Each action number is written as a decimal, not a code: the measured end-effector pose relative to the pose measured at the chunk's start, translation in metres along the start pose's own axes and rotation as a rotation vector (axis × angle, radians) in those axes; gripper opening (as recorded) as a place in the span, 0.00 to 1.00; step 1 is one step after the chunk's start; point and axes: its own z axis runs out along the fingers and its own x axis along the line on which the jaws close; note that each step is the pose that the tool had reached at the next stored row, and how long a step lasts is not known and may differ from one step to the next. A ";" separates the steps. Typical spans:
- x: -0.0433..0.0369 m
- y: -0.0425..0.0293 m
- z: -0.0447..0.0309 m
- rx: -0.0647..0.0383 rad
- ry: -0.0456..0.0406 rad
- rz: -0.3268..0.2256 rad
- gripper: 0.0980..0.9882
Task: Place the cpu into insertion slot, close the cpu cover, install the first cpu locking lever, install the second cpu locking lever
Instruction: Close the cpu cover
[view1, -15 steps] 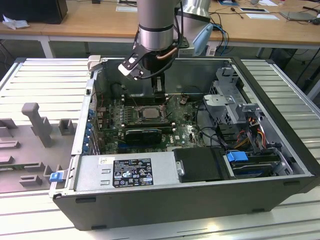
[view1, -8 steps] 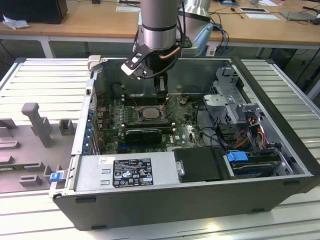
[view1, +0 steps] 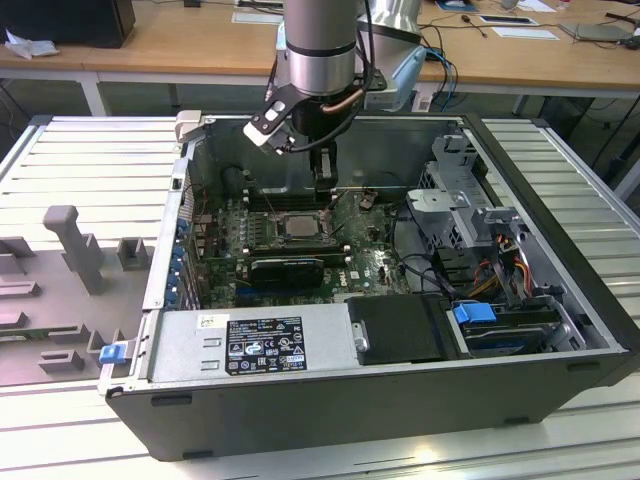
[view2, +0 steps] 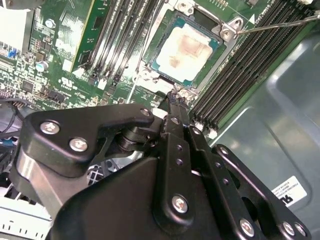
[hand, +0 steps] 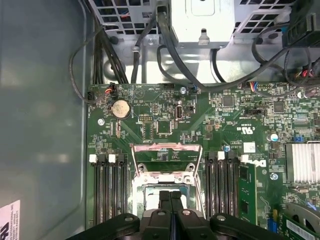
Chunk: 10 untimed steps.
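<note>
The cpu (view1: 298, 226) (view2: 187, 47) lies flat in the insertion slot (view2: 150, 67) on the green motherboard, pale metal top up. In the first wrist view the cpu cover (hand: 167, 148) looks raised, with the board showing through its window. A thin locking lever (view2: 280, 22) sticks out from a socket corner. My gripper (view1: 325, 190) (view2: 176, 100) (hand: 170, 196) hangs over the socket's edge with its black fingers (hand: 164, 200) pressed together. Nothing shows between them, and their tips sit right at the socket frame beside the chip.
Long black memory slots (view2: 240, 65) (hand: 107, 190) flank the socket on both sides. A black expansion card (view1: 288, 268) and the power supply (view1: 250, 345) lie nearer the case's front. A drive cage (view1: 450, 195), cables (hand: 165, 45) and the grey case wall (view2: 280, 125) close in around.
</note>
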 end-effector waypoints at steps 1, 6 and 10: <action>0.0000 0.0001 -0.0012 0.000 0.0000 0.000 0.01; 0.0001 0.0005 -0.0051 0.000 0.0002 0.000 0.01; 0.0001 0.0006 -0.0063 0.000 0.0002 0.000 0.01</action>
